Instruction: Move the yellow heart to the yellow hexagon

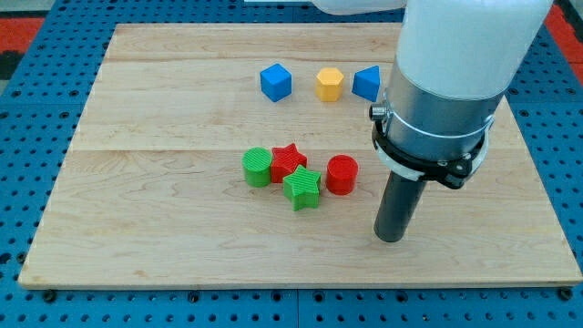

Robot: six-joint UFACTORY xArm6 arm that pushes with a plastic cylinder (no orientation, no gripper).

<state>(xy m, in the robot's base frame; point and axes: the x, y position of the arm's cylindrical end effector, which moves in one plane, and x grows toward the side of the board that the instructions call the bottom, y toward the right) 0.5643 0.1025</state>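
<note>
The yellow hexagon (330, 84) lies near the view's top, between a blue cube (275, 82) on its left and a blue triangle (367, 83) on its right. The yellow heart does not show in the view; the arm's wide body may hide it. My tip (391, 237) rests on the wooden board (164, 200) at the lower right, a short way right of and below the red cylinder (342, 174), not touching any block.
A cluster sits mid-board: a green cylinder (258, 168), a red star (289, 161), a green star (301, 188) and the red cylinder. The arm's white and grey body (446, 82) covers the board's upper right. A blue pegboard surrounds the board.
</note>
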